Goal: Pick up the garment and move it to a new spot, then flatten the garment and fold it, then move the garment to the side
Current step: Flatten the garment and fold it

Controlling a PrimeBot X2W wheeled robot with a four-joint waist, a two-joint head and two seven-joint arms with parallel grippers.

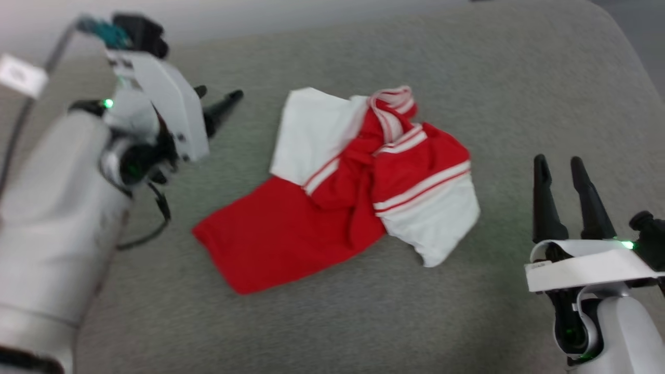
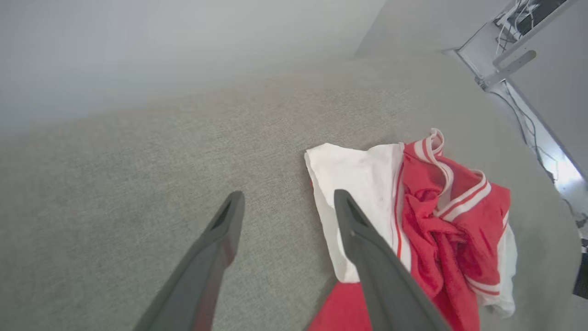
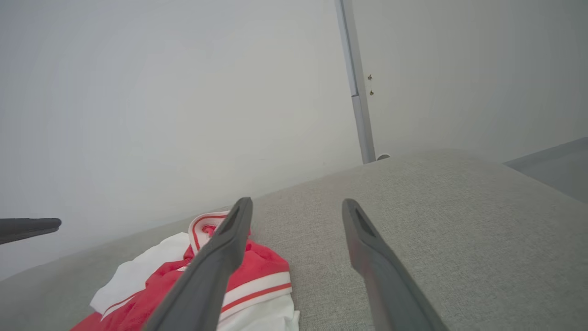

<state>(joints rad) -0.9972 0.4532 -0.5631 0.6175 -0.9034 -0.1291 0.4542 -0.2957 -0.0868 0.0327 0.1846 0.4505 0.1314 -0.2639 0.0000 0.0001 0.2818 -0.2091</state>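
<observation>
Nearest, the right gripper [image 1: 558, 161] stood with its jaws wide and empty, apart from the garment [image 1: 343, 182]. The garment lay crumpled in the middle of the grey cushion [image 1: 493, 78], red body nearer, white sleeves and striped trim bunched beyond. Farther left, the left gripper [image 1: 218, 94] hung spread wide near a white sleeve, holding nothing.

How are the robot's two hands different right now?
The left gripper points sideways, toward the garment; the right gripper points straight ahead, beside the garment. The left gripper sits farther back over the grey surface, the right gripper nearer the robot. Both are open, empty and off the garment.
</observation>
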